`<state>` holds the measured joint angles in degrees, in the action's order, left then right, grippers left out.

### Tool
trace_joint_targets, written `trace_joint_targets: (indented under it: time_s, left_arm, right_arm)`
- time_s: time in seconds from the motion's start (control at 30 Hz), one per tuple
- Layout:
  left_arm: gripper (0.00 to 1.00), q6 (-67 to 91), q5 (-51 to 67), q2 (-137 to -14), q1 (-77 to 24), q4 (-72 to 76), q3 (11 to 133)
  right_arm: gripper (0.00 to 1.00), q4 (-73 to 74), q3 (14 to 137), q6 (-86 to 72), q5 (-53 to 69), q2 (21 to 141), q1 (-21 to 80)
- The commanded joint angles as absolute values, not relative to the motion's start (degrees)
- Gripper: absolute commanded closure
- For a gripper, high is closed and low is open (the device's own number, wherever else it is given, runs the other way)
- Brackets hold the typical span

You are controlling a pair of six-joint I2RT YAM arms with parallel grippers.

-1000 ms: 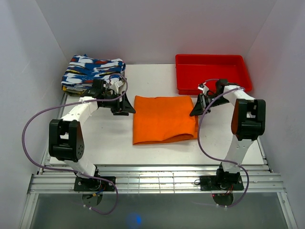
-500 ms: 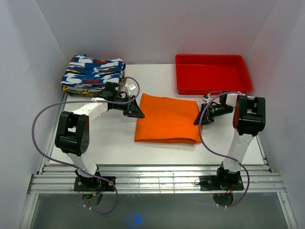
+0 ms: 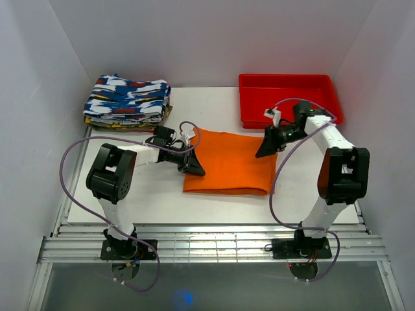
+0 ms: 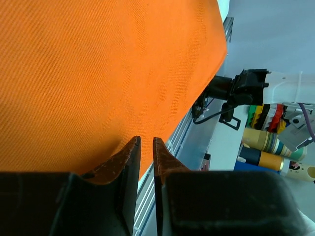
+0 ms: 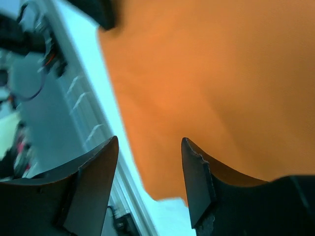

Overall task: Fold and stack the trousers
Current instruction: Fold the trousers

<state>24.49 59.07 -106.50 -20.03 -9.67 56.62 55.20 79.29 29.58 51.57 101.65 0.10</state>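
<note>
Left hand (image 4: 145,140) has its fingers almost together, just a thin slit. Can't tell if any fabric is caught in there. It's on the left edge of the orange trousers (image 3: 230,162), further down that edge than half a second ago. Right hand (image 5: 149,141) is spread wide over the far right corner, and it's moved up from beside the right edge. Trousers lie folded mid-tabletop (image 3: 149,194), between the patterned clothes pile (image 3: 126,100) and the red tray (image 3: 285,97).
</note>
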Motion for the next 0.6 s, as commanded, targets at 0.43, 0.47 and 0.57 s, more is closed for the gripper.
trace_joint_targets:
  time_s: [0.43, 0.47, 0.57]
  left_arm:
    - [0.74, 23.73, 52.66, -113.82, -17.67, -13.62, 51.43]
    - [0.75, 22.60, 51.69, -113.82, -16.10, -14.23, 50.89]
    - [0.78, 21.01, 51.50, -112.16, -13.63, -16.26, 48.53]
  right_arm:
    - [0.45, 52.73, 62.05, 29.79, 45.62, 119.79, 5.89]
    - [0.45, 52.73, 61.79, 30.14, 44.92, 119.62, 5.89]
    - [0.45, 53.17, 60.65, 30.85, 44.56, 118.04, 6.15]
